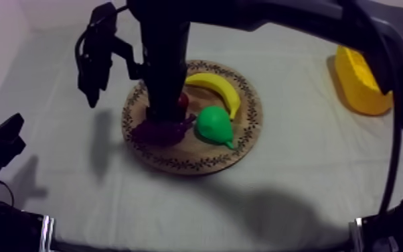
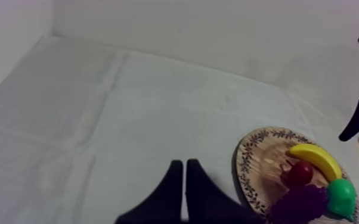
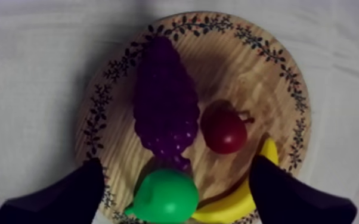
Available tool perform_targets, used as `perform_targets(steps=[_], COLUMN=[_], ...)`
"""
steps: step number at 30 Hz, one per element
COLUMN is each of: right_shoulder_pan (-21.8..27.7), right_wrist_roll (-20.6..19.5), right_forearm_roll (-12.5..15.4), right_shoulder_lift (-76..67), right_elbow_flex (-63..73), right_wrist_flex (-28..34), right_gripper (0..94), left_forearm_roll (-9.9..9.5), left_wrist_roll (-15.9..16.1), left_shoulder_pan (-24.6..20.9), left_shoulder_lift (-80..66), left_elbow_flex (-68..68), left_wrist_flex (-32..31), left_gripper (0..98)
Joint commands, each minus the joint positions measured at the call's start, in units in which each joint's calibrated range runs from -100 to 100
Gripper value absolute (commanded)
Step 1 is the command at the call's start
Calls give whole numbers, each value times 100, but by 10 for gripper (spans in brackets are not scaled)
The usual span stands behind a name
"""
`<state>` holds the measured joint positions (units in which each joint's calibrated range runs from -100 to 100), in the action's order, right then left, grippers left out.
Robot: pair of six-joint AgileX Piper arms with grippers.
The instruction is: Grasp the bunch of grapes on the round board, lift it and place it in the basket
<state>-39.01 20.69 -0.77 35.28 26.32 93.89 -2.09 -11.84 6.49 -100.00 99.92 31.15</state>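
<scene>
The dark purple bunch of grapes (image 1: 160, 131) (image 3: 164, 101) lies on the left part of the round wooden board (image 1: 244, 144) (image 3: 259, 71). My right gripper (image 1: 166, 119) (image 3: 179, 190) hangs straight above the board, open, its fingers (image 3: 86, 190) spread wide over the grapes' end of the board, with the pear off to the right. The yellow basket (image 1: 361, 80) stands at the far right of the table. My left gripper (image 1: 3, 137) (image 2: 185, 179) sits low at the left, shut on nothing, with the board (image 2: 259, 161) and grapes (image 2: 298, 202) off to its right.
Also on the board are a banana (image 1: 217, 87) (image 3: 229, 205), a green pear (image 1: 214, 124) (image 3: 167, 196) and a small red fruit (image 1: 183, 102) (image 3: 223, 131) beside the grapes. My right arm spans from the upper right across the table. Bare cloth lies between board and basket.
</scene>
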Motion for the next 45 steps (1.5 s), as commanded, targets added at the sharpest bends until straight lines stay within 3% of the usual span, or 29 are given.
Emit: perform_targets(steps=[1, 31, 39, 45], right_shoulder_pan=[7, 29, 86, 138], right_wrist_roll=[46, 256, 200, 219], right_forearm_roll=[17, 205, 191, 160], right_shoulder_lift=[126, 1886, 2045, 1821], right_elbow_flex=[29, 870, 966, 814], right_wrist_flex=[-4, -312, -517, -576], right_gripper=[740, 711, 431, 363], left_forearm_roll=[-4, -4, -4, -4], left_wrist_roll=[-1, -1, -1, -1], left_shoulder_pan=[-1, -1, -1, -1], left_shoulder_lift=[0, 0, 0, 0], left_elbow_flex=[-4, -4, -4, -4], left_wrist_flex=[-3, -3, -3, -3], left_gripper=[1, 1, 1, 1])
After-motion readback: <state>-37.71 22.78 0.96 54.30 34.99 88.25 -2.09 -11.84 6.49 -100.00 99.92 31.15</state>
